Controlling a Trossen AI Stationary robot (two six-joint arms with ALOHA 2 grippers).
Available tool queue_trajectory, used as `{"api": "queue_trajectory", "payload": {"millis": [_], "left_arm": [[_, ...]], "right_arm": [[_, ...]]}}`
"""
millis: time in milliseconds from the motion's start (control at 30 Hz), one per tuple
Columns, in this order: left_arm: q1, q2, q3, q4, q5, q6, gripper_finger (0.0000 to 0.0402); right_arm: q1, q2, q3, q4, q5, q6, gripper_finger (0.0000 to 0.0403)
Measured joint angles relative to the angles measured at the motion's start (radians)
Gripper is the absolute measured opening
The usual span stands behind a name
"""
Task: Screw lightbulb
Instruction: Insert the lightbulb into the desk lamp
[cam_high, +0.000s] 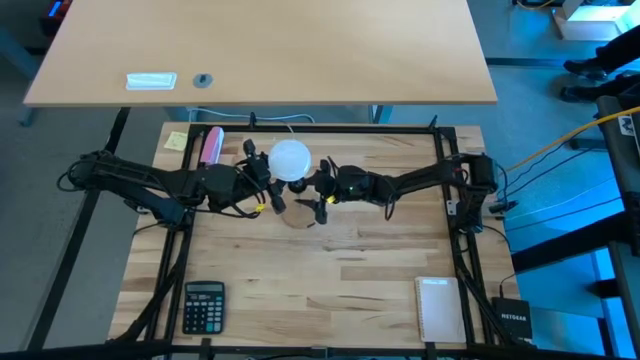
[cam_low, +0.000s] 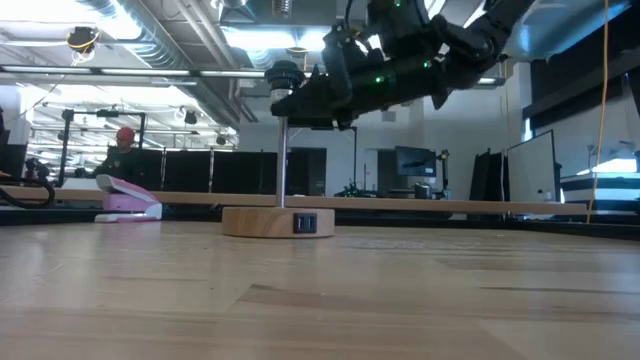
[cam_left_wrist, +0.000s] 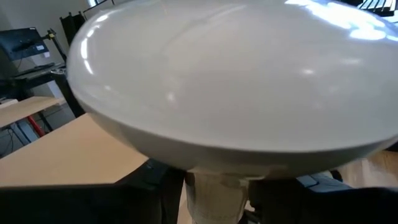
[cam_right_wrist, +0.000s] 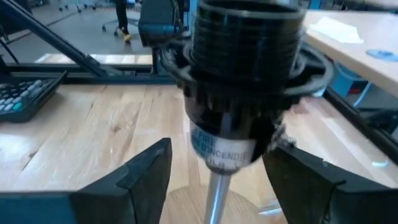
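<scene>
A: Nearest the front edge?

B: Calculator (cam_high: 203, 305) toward the left, notebook (cam_high: 440, 308) toward the right, well apart.

A: And mid-table?

B: Round wooden disc (cam_low: 278, 222) flat on the boards, thin rod (cam_low: 283, 160) upright from it, black socket (cam_right_wrist: 249, 81) on top.

A: Right gripper?

B: Right gripper (cam_right_wrist: 217, 180) up at socket height, reaching in from the right side. Fingers (cam_right_wrist: 137, 177) spread wide, one on either side of the rod just under the socket, holding nothing. Clear gap on one side; touching or not on the other, hard to tell.

A: Lightbulb?

B: Lightbulb (cam_high: 290, 160) off the table, in the left gripper (cam_left_wrist: 214, 196). Clamped tight around the narrow neck, globe uppermost. From above, just beside the right gripper, toward the far side of the disc. Not in the socket.

A: Farther back?

B: Pink stapler (cam_high: 211, 145) and yellow note (cam_high: 176, 140) near the far left corner. Beyond that, a second table (cam_high: 400, 60). Deep in the room, a person (cam_low: 122, 140) in a red cap.
</scene>
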Motion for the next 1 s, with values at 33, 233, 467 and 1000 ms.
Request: {"api": "queue_trajectory", "payload": {"millis": [33, 233, 467, 1000], "left_arm": [[0.000, 0.000, 0.000, 0.000, 0.000, 0.000, 0.0152], [0.001, 0.002, 0.000, -0.005, 0.000, -0.031, 0.0153], [0.015, 0.035, 0.000, -0.006, 0.000, -0.121, 0.0151], [0.008, 0.098, 0.000, 0.029, -0.195, -0.185, 0.0151]], "right_arm": [[-0.002, 0.002, 0.000, 0.018, 0.000, -0.003, 0.0243], [-0.006, 0.003, 0.000, 0.047, 0.001, -0.019, 0.0187], [-0.006, 0.003, 0.000, 0.051, 0.033, -0.020, 0.0152], [-0.006, -0.067, 0.010, 0.040, 0.261, 0.020, 0.0152]]}}
